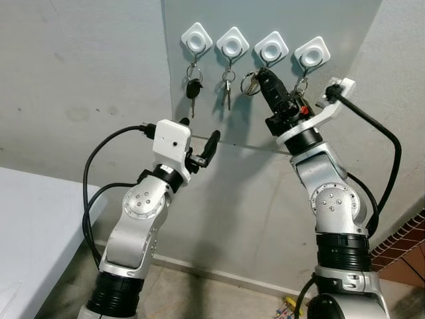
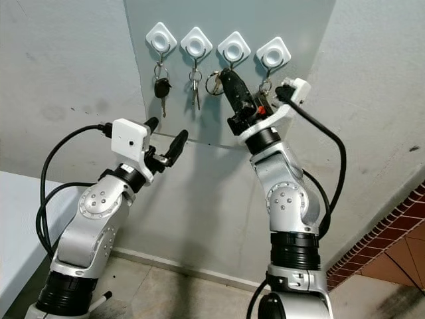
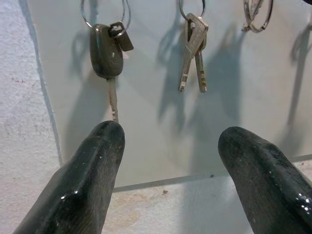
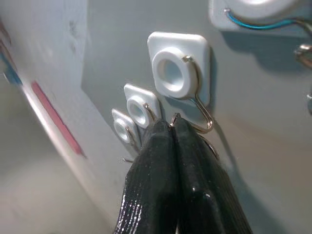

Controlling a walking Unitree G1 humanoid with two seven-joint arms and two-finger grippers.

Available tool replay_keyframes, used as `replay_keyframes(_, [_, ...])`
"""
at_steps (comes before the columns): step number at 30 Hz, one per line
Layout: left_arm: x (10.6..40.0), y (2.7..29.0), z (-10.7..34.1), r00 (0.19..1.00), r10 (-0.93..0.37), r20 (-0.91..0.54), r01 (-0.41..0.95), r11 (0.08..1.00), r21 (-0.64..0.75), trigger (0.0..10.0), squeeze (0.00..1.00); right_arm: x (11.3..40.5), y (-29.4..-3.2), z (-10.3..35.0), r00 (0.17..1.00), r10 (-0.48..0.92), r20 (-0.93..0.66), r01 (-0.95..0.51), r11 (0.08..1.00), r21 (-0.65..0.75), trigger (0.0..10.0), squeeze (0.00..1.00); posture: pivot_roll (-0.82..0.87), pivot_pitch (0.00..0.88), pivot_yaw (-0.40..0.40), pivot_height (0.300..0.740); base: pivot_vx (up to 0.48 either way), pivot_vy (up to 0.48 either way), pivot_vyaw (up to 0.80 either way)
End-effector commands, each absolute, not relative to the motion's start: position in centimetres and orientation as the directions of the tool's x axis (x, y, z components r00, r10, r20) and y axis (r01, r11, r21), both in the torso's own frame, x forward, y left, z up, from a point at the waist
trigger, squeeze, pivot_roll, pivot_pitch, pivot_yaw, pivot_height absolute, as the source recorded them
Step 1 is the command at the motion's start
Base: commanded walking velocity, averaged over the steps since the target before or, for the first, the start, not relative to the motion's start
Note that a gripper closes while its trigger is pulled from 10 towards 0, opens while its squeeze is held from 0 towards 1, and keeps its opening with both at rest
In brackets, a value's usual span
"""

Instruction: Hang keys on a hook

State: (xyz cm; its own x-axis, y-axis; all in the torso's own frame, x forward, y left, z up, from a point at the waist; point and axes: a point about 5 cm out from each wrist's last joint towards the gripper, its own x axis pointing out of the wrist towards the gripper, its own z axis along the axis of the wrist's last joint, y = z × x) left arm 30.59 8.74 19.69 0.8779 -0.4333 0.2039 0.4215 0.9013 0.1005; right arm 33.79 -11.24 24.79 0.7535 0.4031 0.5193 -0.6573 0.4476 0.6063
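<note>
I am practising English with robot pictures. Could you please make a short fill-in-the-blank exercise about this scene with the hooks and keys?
1. The grey panel carries ____ white hooks in a row.
2. The right gripper is raised to the ____ hook from the robot's left, its fingers pressed together on a key ring.
3. The black car key hangs on the hook farthest to the robot's ____.
4. The left gripper has its fingers ____.

Missing words: four; third; left; open
</note>
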Motion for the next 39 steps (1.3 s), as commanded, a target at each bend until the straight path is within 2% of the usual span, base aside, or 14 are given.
replay_keyframes(1, [30.6, 8.7, 20.4, 0.868, -0.445, 0.221, 0.432, 0.895, 0.108, 10.0, 0.00, 33.5, -12.3, 25.5, 0.757, 0.354, 0.548, -0.653, 0.432, 0.622, 10.0, 0.00, -0.11, 0.000, -0.018, 0.740, 0.000, 0.000, 0.00])
replay_keyframes(3, [30.6, 8.7, 20.3, 0.869, -0.444, 0.219, 0.431, 0.896, 0.106, 10.0, 0.00, 33.3, -12.2, 25.3, 0.754, 0.357, 0.551, -0.656, 0.400, 0.640, 10.0, 0.00, -0.11, 0.000, -0.017, 0.740, 0.000, 0.000, 0.00])
replay_keyframes(7, [30.5, 8.7, 20.3, 0.869, -0.444, 0.219, 0.431, 0.896, 0.106, 10.0, 0.00, 33.2, -12.3, 25.2, 0.755, 0.357, 0.550, -0.656, 0.392, 0.645, 10.0, 0.00, -0.11, 0.000, -0.017, 0.740, 0.000, 0.000, 0.00])
replay_keyframes(10, [30.5, 8.7, 20.3, 0.870, -0.444, 0.215, 0.432, 0.896, 0.105, 10.0, 0.00, 33.0, -12.4, 24.4, 0.771, 0.331, 0.544, -0.635, 0.330, 0.699, 10.0, 0.00, -0.11, 0.000, -0.017, 0.740, 0.000, 0.000, 0.00])
replay_keyframes(25, [30.6, 8.6, 20.3, 0.870, -0.444, 0.215, 0.433, 0.896, 0.095, 10.0, 0.00, 31.9, -11.6, 22.8, 0.761, 0.411, 0.502, -0.635, 0.314, 0.705, 10.0, 0.00, -0.11, 0.000, -0.016, 0.740, 0.000, 0.000, 0.00])
replay_keyframes(26, [30.6, 8.6, 20.3, 0.870, -0.443, 0.215, 0.433, 0.896, 0.095, 10.0, 0.00, 31.9, -11.5, 22.8, 0.758, 0.417, 0.502, -0.639, 0.322, 0.698, 10.0, 1.00, -0.11, 0.000, -0.017, 0.740, 0.000, 0.000, 0.00])
replay_keyframes(29, [30.6, 8.7, 20.3, 0.874, -0.435, 0.217, 0.424, 0.900, 0.099, 10.0, 0.00, 32.0, -11.4, 22.7, 0.761, 0.421, 0.493, -0.640, 0.368, 0.674, 10.0, 1.00, -0.11, 0.000, -0.018, 0.740, 0.000, 0.000, 0.00])
replay_keyframes(34, [30.8, 9.0, 20.2, 0.891, -0.397, 0.220, 0.383, 0.918, 0.102, 10.0, 0.00, 32.3, -11.1, 22.1, 0.773, 0.457, 0.439, -0.634, 0.564, 0.530, 10.0, 1.00, -0.11, 0.000, -0.017, 0.740, 0.000, 0.000, 0.00])
replay_keyframes(37, [30.9, 9.2, 20.2, 0.899, -0.377, 0.222, 0.363, 0.926, 0.103, 10.0, 0.00, 32.4, -11.0, 21.8, 0.775, 0.463, 0.431, -0.632, 0.590, 0.502, 10.0, 1.00, -0.11, 0.000, -0.017, 0.740, 0.000, 0.000, 0.00])
replay_keyframes(38, [30.9, 9.5, 20.0, 0.908, -0.357, 0.218, 0.341, 0.934, 0.107, 10.0, 0.00, 32.5, -10.9, 21.5, 0.784, 0.461, 0.416, -0.618, 0.641, 0.455, 10.0, 1.00, -0.11, 0.000, -0.018, 0.740, 0.000, 0.000, 0.00])
replay_keyframes(39, [31.0, 9.6, 19.9, 0.911, -0.351, 0.217, 0.335, 0.936, 0.108, 10.0, 0.00, 32.6, -10.8, 21.4, 0.785, 0.463, 0.412, -0.616, 0.652, 0.441, 10.0, 1.00, -0.11, 0.000, -0.017, 0.740, 0.000, 0.000, 0.00])
